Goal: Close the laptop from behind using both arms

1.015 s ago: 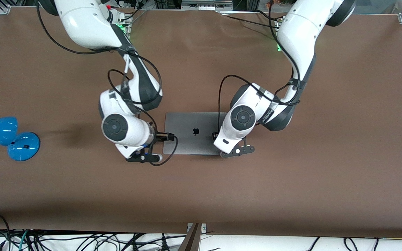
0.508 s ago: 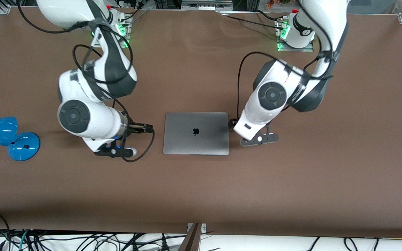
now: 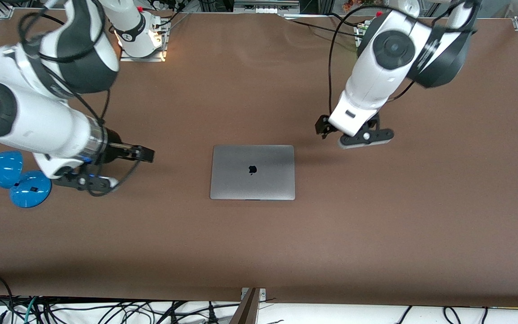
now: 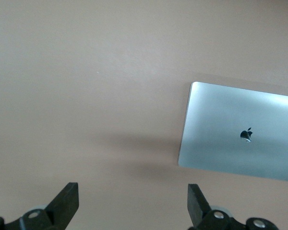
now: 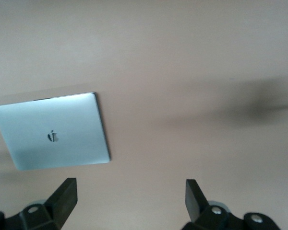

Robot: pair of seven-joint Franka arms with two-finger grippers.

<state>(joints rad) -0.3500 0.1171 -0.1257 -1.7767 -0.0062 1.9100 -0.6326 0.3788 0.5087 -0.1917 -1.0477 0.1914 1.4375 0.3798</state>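
Finding the laptop (image 3: 252, 172) lying flat on the brown table (image 3: 259, 252), lid fully down and logo facing up, between the two grippers and touching neither. Judging the closing as already done, since no gap is showing at the lid edge. Seeing the left gripper (image 3: 364, 137) hanging over bare table, with the laptop well apart from it toward the right arm's end. Seeing the right gripper (image 3: 86, 182) hanging over bare table as well, just beside the blue lamp (image 3: 11, 177), with the laptop well apart from it toward the left arm's end. Keeping both sets of fingers spread wide and holding nothing, probably because pushing a lid down is needing no grasp. Standing off at both sides like this, most likely, to be leaving the closed lid free. Getting from the front view the whole layout, both arms and the lamp, which no wrist view is showing. Getting from the left wrist view the two wide fingers (image 4: 67, 201) with only table between them and the laptop (image 4: 240, 132) off to one side; getting the same from the right wrist view, fingers (image 5: 62, 196) apart and the laptop (image 5: 53, 132) clear of them.
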